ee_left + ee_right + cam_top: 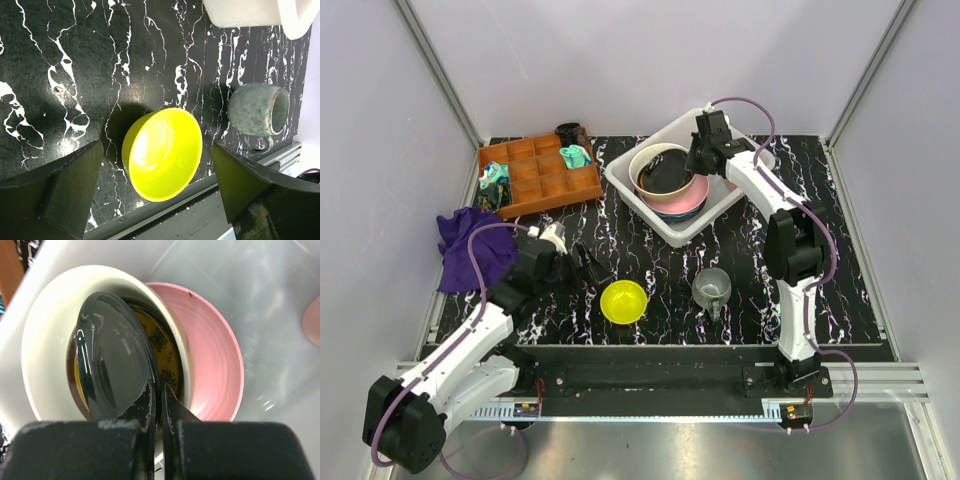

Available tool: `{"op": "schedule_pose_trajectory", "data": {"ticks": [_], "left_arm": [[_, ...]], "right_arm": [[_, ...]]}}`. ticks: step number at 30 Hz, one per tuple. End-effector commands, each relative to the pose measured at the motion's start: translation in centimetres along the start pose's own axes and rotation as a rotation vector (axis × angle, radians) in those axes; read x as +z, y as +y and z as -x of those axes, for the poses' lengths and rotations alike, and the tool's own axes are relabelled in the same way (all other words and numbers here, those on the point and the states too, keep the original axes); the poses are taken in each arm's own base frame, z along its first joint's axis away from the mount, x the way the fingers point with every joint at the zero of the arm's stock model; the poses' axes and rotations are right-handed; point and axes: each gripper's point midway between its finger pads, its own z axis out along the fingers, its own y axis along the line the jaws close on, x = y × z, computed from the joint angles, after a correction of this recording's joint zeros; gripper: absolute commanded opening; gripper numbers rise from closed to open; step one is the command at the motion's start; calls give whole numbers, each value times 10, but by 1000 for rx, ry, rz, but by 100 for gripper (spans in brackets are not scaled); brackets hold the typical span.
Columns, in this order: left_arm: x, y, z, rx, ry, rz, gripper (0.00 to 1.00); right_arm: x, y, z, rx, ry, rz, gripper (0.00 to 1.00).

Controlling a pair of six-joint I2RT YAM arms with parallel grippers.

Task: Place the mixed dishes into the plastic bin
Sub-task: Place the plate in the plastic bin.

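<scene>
Yellow-glazed, the small yellow bowl [623,301] sits short of the plastic bin [660,228], with the left gripper [584,266] alongside, jaws wide apart and empty. Inside the bin, the right gripper [159,400] is clamped on the rim of the black saucer [112,355], which is tilted in the cream bowl [45,340]. Recommended: lower the saucer flat before releasing.

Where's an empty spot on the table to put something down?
Bare table lies right of the right arm, and in the middle between the wooden tray, plastic bin and yellow bowl. Inside the bin it's crowded with stacked dishes.
</scene>
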Motion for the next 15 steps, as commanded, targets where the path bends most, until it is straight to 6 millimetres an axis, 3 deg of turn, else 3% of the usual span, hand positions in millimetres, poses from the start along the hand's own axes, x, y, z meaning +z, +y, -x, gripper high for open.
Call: {"op": "schedule_pose_trajectory", "data": {"ticks": [1,9,10,15], "left_arm": [[1,-8,11,31,-39,-27,92],[2,-4,7,24,-30,-19,92],[3,-3,5,25,-26,-17,92],[4,-2,3,26,-18,-19,91]], "right_arm": [[-3,4,23,-17,-56,-2,1],[-2,3,21,-17,-52,-2,26],[-4,4,22,-17,-55,-1,34],[-15,3,31,-37,-82,-4,50]]}}
